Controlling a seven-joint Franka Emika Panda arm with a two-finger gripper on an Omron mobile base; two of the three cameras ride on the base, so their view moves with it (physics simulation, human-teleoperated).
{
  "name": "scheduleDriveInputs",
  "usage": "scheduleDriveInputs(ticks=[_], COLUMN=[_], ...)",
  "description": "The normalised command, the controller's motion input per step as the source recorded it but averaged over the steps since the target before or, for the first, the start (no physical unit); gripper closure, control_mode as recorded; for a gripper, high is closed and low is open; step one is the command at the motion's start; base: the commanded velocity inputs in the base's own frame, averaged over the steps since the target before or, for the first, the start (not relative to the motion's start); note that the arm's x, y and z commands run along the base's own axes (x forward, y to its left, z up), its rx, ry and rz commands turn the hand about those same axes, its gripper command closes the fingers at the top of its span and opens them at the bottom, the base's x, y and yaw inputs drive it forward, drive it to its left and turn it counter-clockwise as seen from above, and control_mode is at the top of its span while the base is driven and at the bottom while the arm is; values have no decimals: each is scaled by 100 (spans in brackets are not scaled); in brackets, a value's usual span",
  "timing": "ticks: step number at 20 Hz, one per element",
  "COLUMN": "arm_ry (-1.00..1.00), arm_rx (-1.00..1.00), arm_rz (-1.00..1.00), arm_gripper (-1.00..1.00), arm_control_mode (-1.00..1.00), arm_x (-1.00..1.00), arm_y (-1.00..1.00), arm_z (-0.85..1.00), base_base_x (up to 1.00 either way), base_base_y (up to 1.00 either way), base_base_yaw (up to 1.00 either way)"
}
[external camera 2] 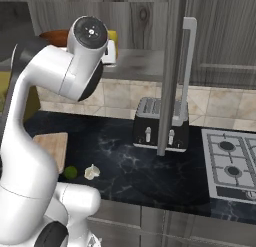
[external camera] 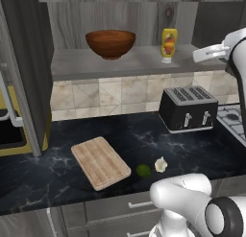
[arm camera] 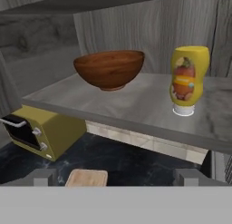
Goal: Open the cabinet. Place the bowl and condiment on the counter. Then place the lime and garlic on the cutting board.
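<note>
The cabinet (external camera: pixel 144 63) stands open, its left door (external camera: pixel 26 63) swung out and its right door (external camera 2: pixel 172 71) edge-on. On its shelf sit the reddish-brown bowl (external camera: pixel 110 43) (arm camera: pixel 109 69) and, to the right, the yellow condiment (external camera: pixel 168 45) (arm camera: pixel 188 75). My gripper (arm camera: pixel 117 177) hovers in front of the shelf, level with both and apart from them, open with nothing between its fingertips (arm camera: pixel 43 177). On the counter (external camera: pixel 57 169) below lie the cutting board (external camera: pixel 100 162), the lime (external camera: pixel 143 170) and the garlic (external camera: pixel 161 164). Lime and garlic rest just right of the board.
A black toaster (external camera: pixel 187 109) stands on the counter under the shelf's right end. A stove (external camera 2: pixel 230 161) lies to its right. A yellow toaster oven (arm camera: pixel 41 130) sits at the left. Grey drawers (external camera: pixel 120 209) run along the counter front.
</note>
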Motion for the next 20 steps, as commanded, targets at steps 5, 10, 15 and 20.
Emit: scheduleDriveInputs(ticks=[5, 10, 15, 20], arm_ry=[0, 0, 0, 0], arm_rx=[0, 0, 0, 0], arm_rz=[0, 0, 0, 0], arm_gripper=[-100, -100, -100, -100], arm_control_mode=[-100, -100, -100, -100], arm_x=[0, 0, 0, 2], arm_y=[0, 0, 0, 0], arm_z=[0, -9, -10, 0], base_base_x=[0, 0, 0, 0], base_base_y=[0, 0, 0, 0], base_base_yaw=[0, 0, 0, 0])
